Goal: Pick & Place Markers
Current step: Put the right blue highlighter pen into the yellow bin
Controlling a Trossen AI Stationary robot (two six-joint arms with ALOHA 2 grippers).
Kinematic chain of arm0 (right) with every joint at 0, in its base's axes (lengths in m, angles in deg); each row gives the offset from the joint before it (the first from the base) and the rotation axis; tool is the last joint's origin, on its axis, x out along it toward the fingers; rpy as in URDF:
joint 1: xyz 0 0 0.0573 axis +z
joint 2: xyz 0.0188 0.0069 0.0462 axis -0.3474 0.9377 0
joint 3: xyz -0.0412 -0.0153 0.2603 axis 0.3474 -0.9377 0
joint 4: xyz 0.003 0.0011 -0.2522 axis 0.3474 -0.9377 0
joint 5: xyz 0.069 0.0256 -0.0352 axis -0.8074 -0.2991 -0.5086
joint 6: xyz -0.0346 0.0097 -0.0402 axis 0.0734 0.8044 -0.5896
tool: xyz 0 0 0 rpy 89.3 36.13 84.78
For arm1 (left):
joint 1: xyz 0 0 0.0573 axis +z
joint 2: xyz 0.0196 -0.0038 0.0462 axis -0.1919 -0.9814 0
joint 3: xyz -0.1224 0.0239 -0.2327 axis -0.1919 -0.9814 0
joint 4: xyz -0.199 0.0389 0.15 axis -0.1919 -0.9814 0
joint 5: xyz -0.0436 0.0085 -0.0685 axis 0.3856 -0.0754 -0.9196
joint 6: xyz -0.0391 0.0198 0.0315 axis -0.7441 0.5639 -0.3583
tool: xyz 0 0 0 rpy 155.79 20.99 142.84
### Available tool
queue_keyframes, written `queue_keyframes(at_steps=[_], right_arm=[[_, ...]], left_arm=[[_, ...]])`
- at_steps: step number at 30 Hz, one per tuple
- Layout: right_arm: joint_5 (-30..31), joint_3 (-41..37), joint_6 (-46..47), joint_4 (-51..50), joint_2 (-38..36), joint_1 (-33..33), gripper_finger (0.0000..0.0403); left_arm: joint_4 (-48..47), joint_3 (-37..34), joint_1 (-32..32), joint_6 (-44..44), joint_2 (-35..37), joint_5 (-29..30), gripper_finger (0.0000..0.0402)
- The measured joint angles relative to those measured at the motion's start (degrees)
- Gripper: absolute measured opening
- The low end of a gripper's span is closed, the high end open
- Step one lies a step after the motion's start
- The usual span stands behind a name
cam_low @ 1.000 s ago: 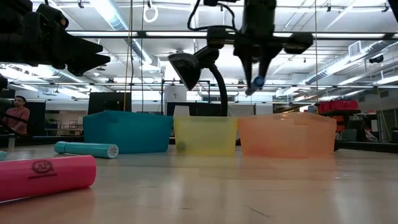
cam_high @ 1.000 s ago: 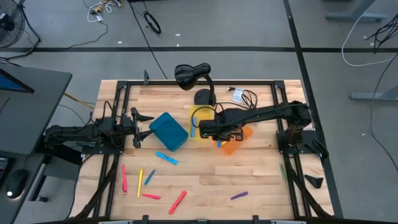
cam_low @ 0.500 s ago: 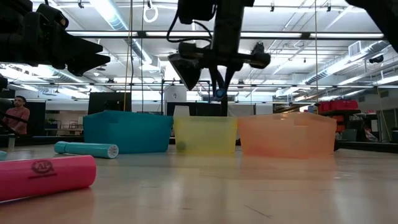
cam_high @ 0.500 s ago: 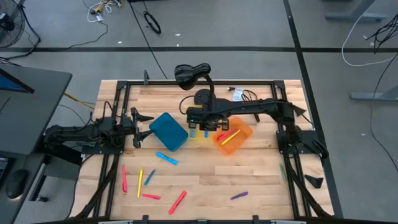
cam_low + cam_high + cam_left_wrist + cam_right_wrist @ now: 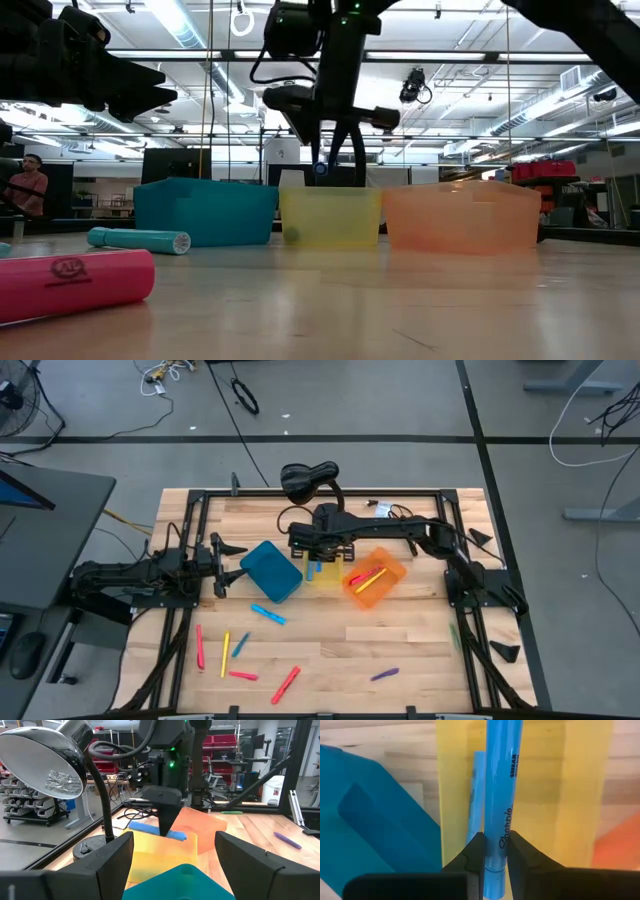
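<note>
Since the earlier frame the right gripper has travelled from above the orange bin to above the yellow bin, its fingers clamped on a blue marker for release there, while the left gripper waits, open, beside the blue bin

A light-blue marker with dark lettering sits between the dark right gripper fingers; below it a translucent yellow bin holds another blue marker, flanked by a teal bin and an orange bin.
</note>
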Motion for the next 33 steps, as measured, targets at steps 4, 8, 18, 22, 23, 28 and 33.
queue_keyframes(at_steps=[4, 8, 18, 22, 23, 28, 33], right_arm=[[0.00, 0.94, -0.16, -0.03, 1.05, -0.01, 0.0048], [0.00, 0.98, -0.35, -0.17, 1.05, -0.02, 0.0048], [1.07, 0.15, -1.24, -0.35, 1.26, -0.45, 0.0048], [1.09, -1.89, -1.00, 0.92, 1.29, -0.46, 0.0048], [1.09, -2.62, -0.95, 1.49, 1.29, -0.48, 0.0049], [1.09, -4.86, -0.97, 4.00, 1.29, -0.48, 0.0048], [1.07, -7.74, -0.09, 8.59, 1.31, -0.48, 0.0048]], left_arm=[[0.01, 0.00, 0.01, 0.00, 0.00, 0.01, 0.0286], [0.00, 0.02, 0.00, 0.00, 0.00, 0.00, 0.0286], [0.00, 0.00, 0.02, 0.00, 0.00, 0.00, 0.0286], [0.00, 0.00, 0.01, 0.00, 0.00, 0.00, 0.0286], [0.00, 0.01, 0.01, 0.00, 0.01, 0.02, 0.0286], [0.00, 0.01, 0.02, 0.00, 0.00, 0.00, 0.0286], [0.00, 0.01, 0.00, 0.00, 0.01, 0.01, 0.0286]])
